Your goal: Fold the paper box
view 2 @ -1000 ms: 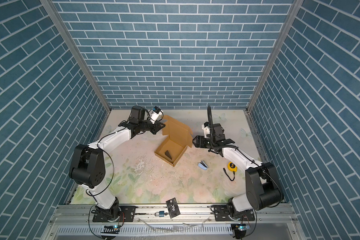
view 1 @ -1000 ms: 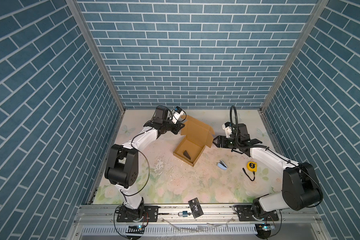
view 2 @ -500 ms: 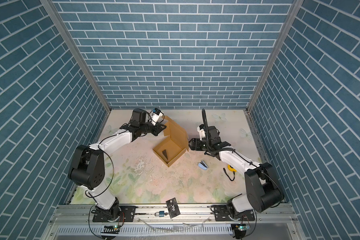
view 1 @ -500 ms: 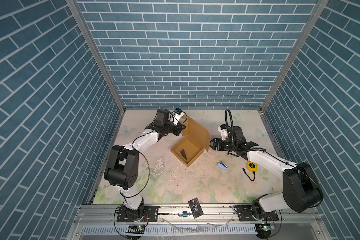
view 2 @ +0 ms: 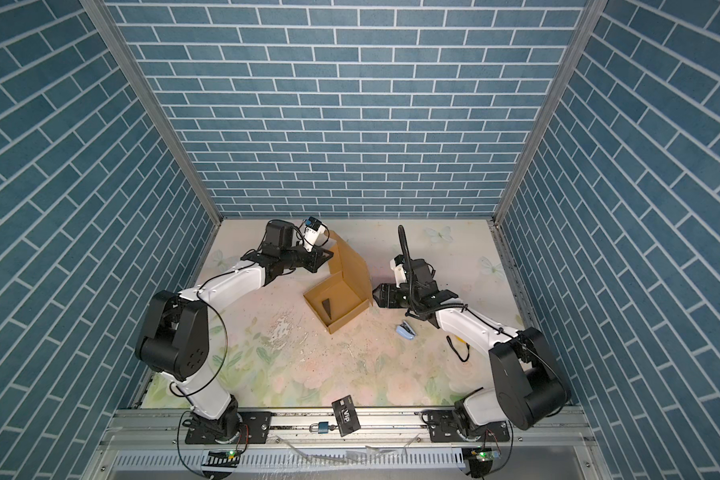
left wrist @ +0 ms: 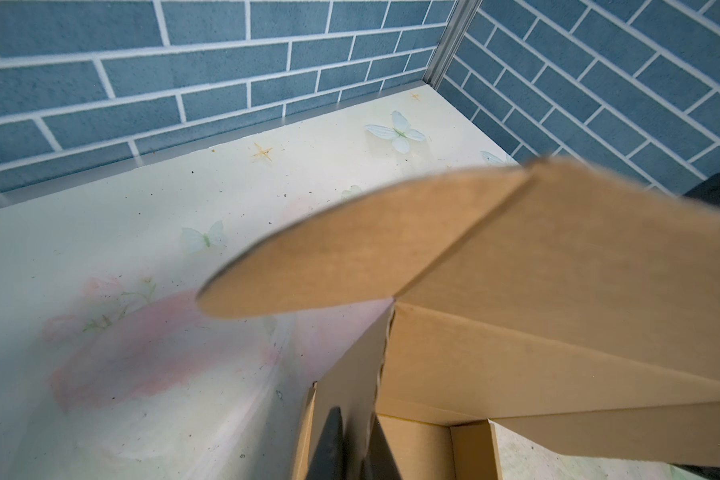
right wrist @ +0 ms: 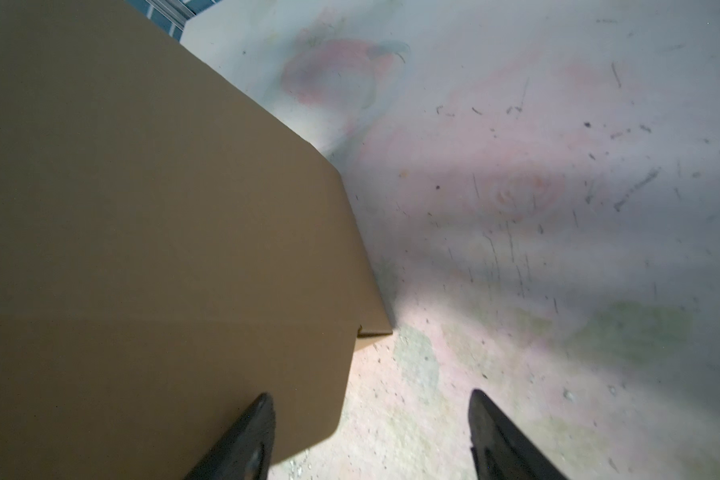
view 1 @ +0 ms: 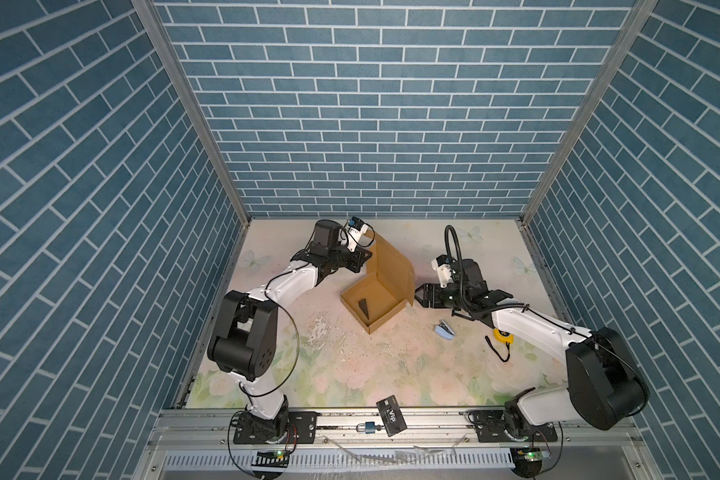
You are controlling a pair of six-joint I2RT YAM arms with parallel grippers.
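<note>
The tan paper box (view 1: 385, 293) (view 2: 346, 293) stands open mid-table, its lid raised steeply over the shallow tray. My left gripper (view 1: 364, 258) (view 2: 328, 257) is at the tray's far left corner. In the left wrist view that gripper (left wrist: 356, 451) is shut on a thin cardboard wall of the box (left wrist: 558, 291), one dark finger (left wrist: 329, 440) on each side. My right gripper (view 1: 417, 296) (view 2: 376, 296) is open against the lid's outer face. The right wrist view shows this gripper (right wrist: 371, 432) with one finger (right wrist: 246, 436) lying over the brown panel (right wrist: 142, 208) and the other above bare table.
A dark wedge-shaped piece (view 1: 364, 307) lies inside the tray. A pale blue stapler-like item (view 1: 444, 330) and a yellow tape measure (view 1: 503, 336) lie right of the box. A black card (view 1: 391, 415) and a padlock (view 1: 368, 427) sit on the front rail.
The lid has swung up from leaning back toward the right to nearly upright. My right gripper has moved left against it. The left gripper keeps its hold.
</note>
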